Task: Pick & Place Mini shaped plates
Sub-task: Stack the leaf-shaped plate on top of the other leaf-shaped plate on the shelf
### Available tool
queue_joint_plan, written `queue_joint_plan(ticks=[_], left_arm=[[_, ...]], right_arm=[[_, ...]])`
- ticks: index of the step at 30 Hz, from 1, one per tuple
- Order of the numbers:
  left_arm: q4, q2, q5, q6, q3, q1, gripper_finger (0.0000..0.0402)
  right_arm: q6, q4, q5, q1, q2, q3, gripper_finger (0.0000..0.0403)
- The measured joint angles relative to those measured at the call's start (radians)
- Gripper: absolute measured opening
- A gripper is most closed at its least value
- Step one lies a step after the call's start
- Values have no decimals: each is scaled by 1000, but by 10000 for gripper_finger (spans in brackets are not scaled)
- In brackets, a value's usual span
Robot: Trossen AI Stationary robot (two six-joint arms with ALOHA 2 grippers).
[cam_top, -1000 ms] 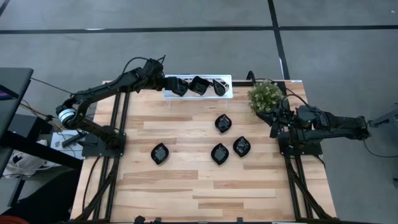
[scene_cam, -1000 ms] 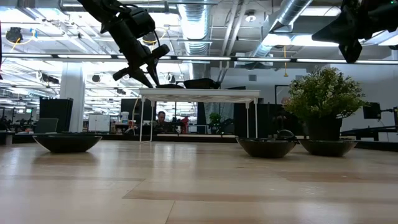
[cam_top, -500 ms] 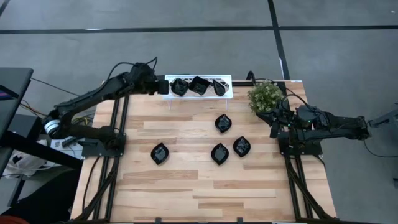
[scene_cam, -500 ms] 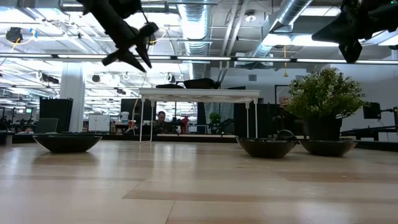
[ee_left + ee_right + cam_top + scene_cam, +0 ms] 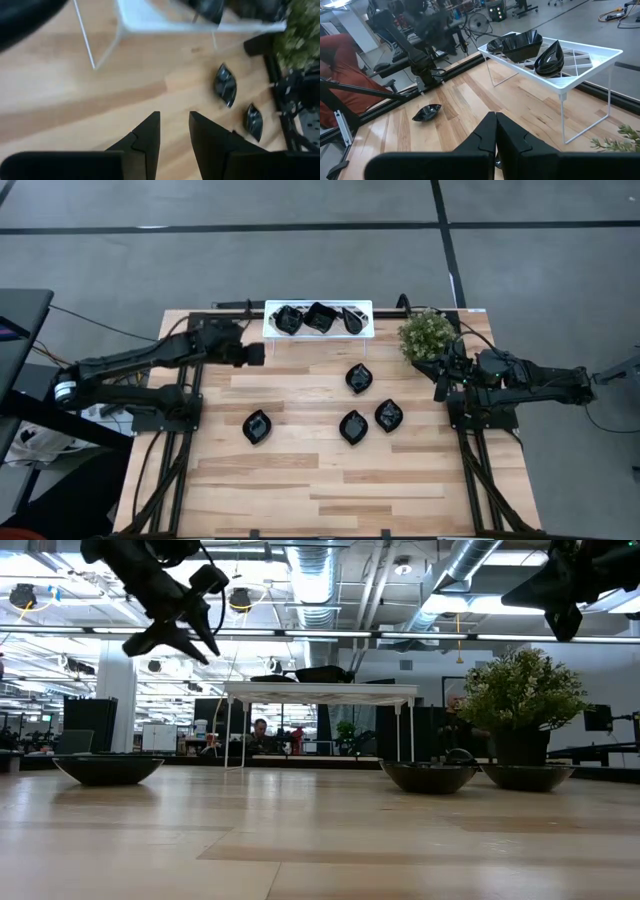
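Four glossy black mini shaped plates lie on the wooden table: one (image 5: pixel 359 378) in front of the tray, one (image 5: pixel 258 426) on the left, and two (image 5: pixel 352 426) (image 5: pixel 388 415) close together. Three more (image 5: pixel 288 319) (image 5: pixel 320 316) (image 5: pixel 352 319) rest in the white lattice tray (image 5: pixel 366 330), which stands on thin legs at the far edge. My left gripper (image 5: pixel 258 353) (image 5: pixel 174 127) hangs open and empty above the table, just left of and nearer than the tray's left end. My right gripper (image 5: pixel 440 387) (image 5: pixel 495 122) waits shut beside the plant.
A small potted plant (image 5: pixel 428 333) stands at the far right, right of the tray. Black arm bases and rails (image 5: pixel 165 405) (image 5: pixel 478 415) run along both sides of the table. Bare wood (image 5: pixel 330 490) spreads across the near half. A person (image 5: pixel 260 728) sits far behind the table.
My left gripper has drawn back from over the tray's left end, first toward the table's left edge, then toward the near edge, staying high and turning a little. Its fingers stay open and empty. The three plates in the tray have kept their places.
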Motion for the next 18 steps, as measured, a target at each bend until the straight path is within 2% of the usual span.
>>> queue_joint_plan(ticks=[10, 18], left_arm=[[21, 0, -102, -164, -56, -166, 104], [27, 1, -154, -222, -65, -228, 104]], right_arm=[[0, 0, 0, 0, 0, 0, 1], [0, 0, 0, 0, 0, 0, 1]])
